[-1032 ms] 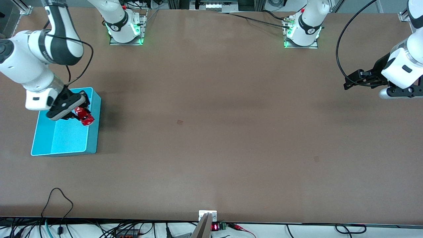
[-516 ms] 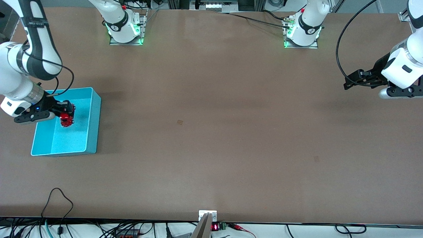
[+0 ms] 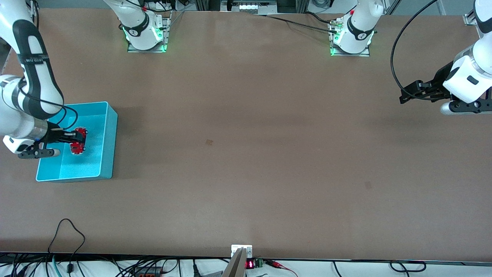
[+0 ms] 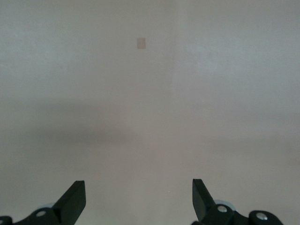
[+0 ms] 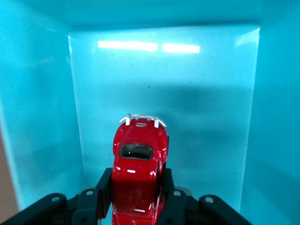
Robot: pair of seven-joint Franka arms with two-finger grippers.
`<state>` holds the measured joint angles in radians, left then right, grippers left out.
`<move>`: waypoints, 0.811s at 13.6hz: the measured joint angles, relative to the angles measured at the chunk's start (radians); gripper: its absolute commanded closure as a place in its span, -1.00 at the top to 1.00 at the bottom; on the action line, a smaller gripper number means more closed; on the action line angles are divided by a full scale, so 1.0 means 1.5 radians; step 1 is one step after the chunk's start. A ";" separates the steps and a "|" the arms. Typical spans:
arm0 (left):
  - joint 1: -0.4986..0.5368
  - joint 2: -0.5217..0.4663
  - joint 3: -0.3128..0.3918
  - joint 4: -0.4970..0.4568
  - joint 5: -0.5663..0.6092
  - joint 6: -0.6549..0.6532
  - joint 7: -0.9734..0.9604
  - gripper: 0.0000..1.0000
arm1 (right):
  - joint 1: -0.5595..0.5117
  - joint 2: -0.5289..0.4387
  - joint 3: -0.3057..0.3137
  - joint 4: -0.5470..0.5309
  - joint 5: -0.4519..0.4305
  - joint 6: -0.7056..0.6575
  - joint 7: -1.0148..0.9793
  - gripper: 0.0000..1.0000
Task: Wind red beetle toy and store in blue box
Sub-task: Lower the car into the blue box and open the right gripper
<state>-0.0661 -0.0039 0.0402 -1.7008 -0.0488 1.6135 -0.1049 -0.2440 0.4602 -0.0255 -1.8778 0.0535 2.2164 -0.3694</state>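
Red beetle toy (image 5: 138, 176) clamped by right gripper (image 3: 75, 140) inside blue box (image 3: 109, 127), confirmed by the right wrist view; left gripper (image 4: 138, 199) waits with fingers spread over table (image 3: 246, 154).

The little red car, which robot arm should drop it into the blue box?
The right arm. Its gripper already holds the tiny glossy red beetle toy car over the open light-blue plastic box. The left gripper waits open and empty at the left arm's end of the table.
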 measured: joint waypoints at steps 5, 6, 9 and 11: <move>0.000 0.000 0.000 0.000 0.000 -0.001 0.000 1.00 | 0.001 0.066 0.002 0.017 -0.002 0.038 0.020 -0.87; 0.000 0.000 0.000 0.000 0.000 -0.001 0.000 1.00 | 0.000 0.079 0.002 0.018 -0.003 0.051 0.020 -0.84; 0.000 0.000 0.000 0.000 0.000 -0.001 0.000 1.00 | 0.000 0.086 0.002 0.024 -0.002 0.059 0.020 -0.21; 0.000 0.000 0.000 0.000 0.000 -0.001 0.000 1.00 | 0.000 0.087 0.003 0.024 -0.002 0.068 0.023 1.00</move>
<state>-0.0661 -0.0040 0.0403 -1.7003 -0.0488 1.6120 -0.1049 -0.2439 0.5899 -0.0213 -1.8418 0.0498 2.3180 -0.3351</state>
